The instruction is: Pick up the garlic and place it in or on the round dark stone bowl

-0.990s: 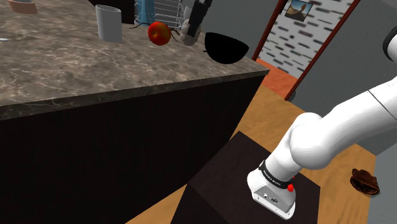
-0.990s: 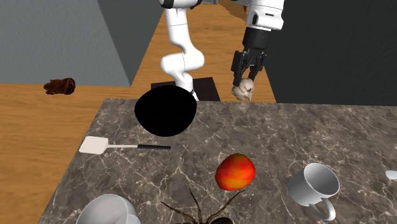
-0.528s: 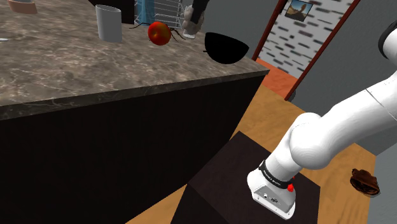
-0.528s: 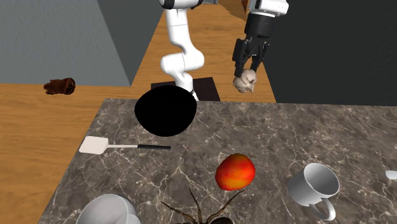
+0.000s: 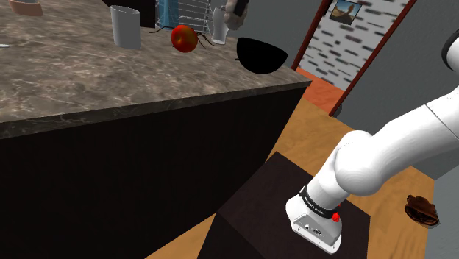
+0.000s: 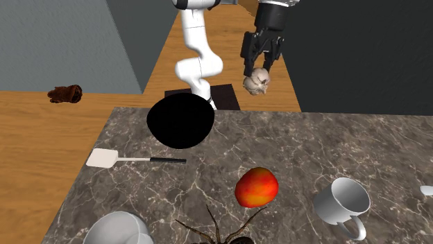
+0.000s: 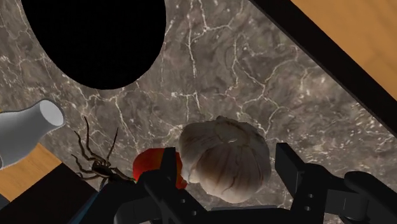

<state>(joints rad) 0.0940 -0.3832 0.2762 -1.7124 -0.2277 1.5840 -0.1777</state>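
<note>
Pale garlic (image 7: 224, 164) clasped by gripper (image 6: 258, 66), roundish, tip unclear

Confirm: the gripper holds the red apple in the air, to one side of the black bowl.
No: the gripper holds the pale garlic, not the apple, which lies on the counter; the second exterior view shows it. It is in the air, beside the black bowl.

A: The garlic (image 6: 257, 81) is pale cream with faint brownish streaks; the fingers (image 7: 291, 169), solid black.
B: The bowl (image 6: 180, 122) is flat black too; the desk (image 6: 312, 145) is grey-brown marble with white veins, the apple (image 6: 257, 186) red shading to orange.
</note>
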